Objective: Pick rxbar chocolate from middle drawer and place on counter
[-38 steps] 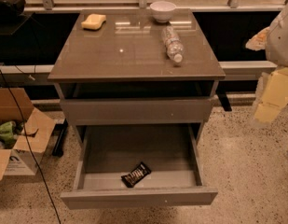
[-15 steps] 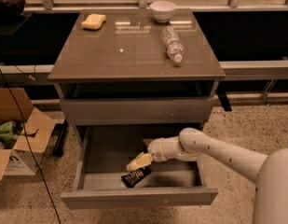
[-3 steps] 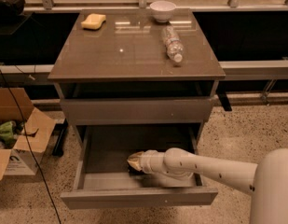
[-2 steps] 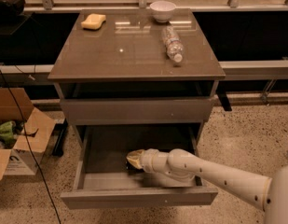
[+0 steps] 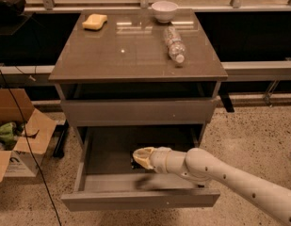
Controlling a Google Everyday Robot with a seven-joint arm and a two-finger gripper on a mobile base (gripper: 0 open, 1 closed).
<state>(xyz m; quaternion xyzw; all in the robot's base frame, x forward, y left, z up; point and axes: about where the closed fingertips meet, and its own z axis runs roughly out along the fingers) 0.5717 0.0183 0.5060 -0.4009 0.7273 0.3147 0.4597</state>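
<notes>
The middle drawer (image 5: 135, 199) is pulled open below the closed upper drawer front. My gripper (image 5: 142, 157) reaches into it from the right, a little above the drawer floor. It is shut on the rxbar chocolate (image 5: 136, 160), whose black wrapper shows only as a dark edge at the left of the fingers. A blurred shadow lies on the drawer floor under the gripper. The counter (image 5: 131, 51) is the glossy grey-brown top above.
On the counter lie a yellow sponge (image 5: 94, 21) at the back left, a white bowl (image 5: 164, 10) at the back and a water bottle (image 5: 174, 44) on its side to the right. An open cardboard box (image 5: 18, 135) stands on the floor at the left.
My gripper has risen slightly and shifted a little right in the drawer since a second ago. Before that it came down onto the bar, which no longer lies flat on the drawer floor.
</notes>
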